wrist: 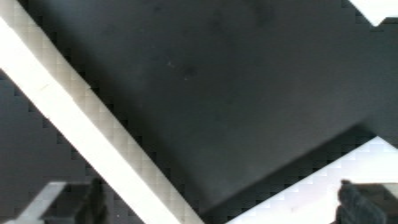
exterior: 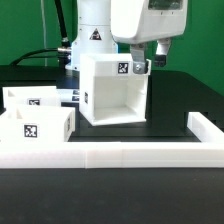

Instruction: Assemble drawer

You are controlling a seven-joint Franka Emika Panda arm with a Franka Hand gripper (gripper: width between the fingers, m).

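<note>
The white hollow housing (exterior: 113, 92) stands in the middle of the black table, open side toward the front, with a tag at the middle of its top front edge. My gripper (exterior: 150, 62) hangs in front of the housing, near its upper right corner. In the wrist view the gripper (wrist: 210, 205) is open, with dark fingertips (wrist: 365, 200) far apart. The long white border wall runs diagonally between them, with the black table beside it. Two smaller white trays with tags lie at the exterior view's left: one in front (exterior: 38, 127), one behind (exterior: 35, 99).
The long low white border wall (exterior: 130, 156) runs along the front and turns back at the exterior view's right (exterior: 206, 126). The robot's base (exterior: 95, 35) and black cables stand behind the housing.
</note>
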